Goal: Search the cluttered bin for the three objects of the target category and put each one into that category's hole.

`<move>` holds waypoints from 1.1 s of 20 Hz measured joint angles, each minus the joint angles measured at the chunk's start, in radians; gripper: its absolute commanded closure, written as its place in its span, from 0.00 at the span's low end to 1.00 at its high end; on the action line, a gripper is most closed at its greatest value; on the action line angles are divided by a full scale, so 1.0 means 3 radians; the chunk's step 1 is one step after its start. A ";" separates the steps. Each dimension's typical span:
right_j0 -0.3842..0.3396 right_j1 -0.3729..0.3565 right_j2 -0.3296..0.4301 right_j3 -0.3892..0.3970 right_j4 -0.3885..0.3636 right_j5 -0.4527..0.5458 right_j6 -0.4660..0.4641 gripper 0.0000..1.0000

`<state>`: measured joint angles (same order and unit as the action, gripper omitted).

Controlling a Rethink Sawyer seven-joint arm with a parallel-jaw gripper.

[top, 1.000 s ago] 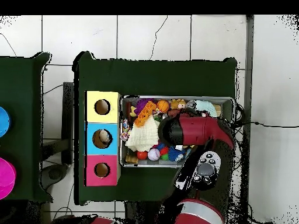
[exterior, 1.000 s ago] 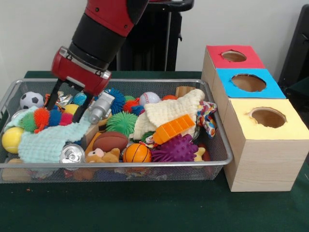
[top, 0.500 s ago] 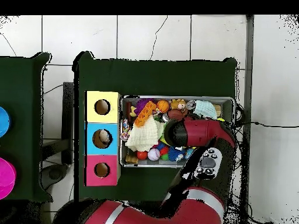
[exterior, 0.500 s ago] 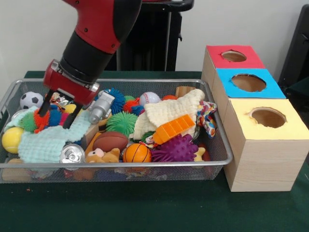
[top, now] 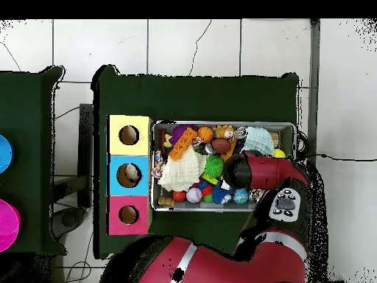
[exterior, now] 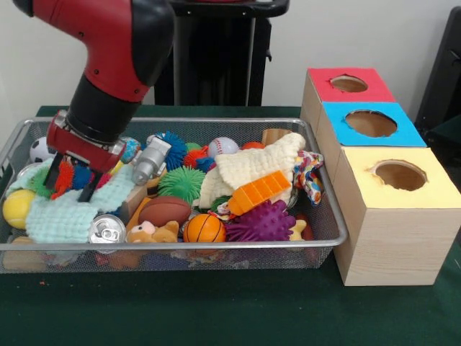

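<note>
While the wire bin [exterior: 317, 189] is sitting on the green table [exterior: 216, 317] crammed with toys, the gripper [exterior: 70, 183] is reaching down into its left end in the front view. Its dark fingers [exterior: 89, 189] are standing spread apart, straddling a cluster of spiky koosh balls [exterior: 63, 175] in orange, blue and green, with the tips pressing toward the pale green cloth [exterior: 68, 215] just below. Whether the fingers are touching the balls is not clear.

Just beside the cloth, a silver can [exterior: 107, 229] is lying on its side against the bin's front wall, and a yellow ball [exterior: 18, 207] is resting at the left edge. Further right, a brown football [exterior: 165, 210], a small basketball [exterior: 204, 228], a purple spiky ball [exterior: 263, 222] and an orange block [exterior: 260, 191] are lying among a cream cloth [exterior: 252, 167].

Beside the bin, three wooden boxes are standing in a row, topped yellow [exterior: 398, 175], blue [exterior: 371, 123] and red [exterior: 349, 83], each with a round hole.

In the overhead view the red arm [top: 261, 171] is covering the bin's right portion.
</note>
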<state>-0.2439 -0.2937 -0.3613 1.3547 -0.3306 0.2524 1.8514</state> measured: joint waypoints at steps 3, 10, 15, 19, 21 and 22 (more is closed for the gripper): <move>-0.0139 0.0005 0.0114 0.0000 -0.0065 -0.0172 0.0000 0.00; -0.0486 -0.0015 0.0512 0.0006 -0.0176 -0.0309 0.0000 0.00; -0.0907 -0.0063 0.0972 0.0016 -0.0254 -0.0309 0.0000 0.00; -0.1146 -0.0089 0.1245 0.0026 -0.0301 -0.0305 0.0000 1.00; -0.1244 -0.0092 0.1375 0.0037 -0.0340 -0.0284 0.0000 1.00; -0.1258 -0.0093 0.1396 0.0039 -0.0351 -0.0279 0.0000 1.00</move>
<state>-0.6214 -0.3214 0.0575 1.3665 -0.4359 0.1688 1.8514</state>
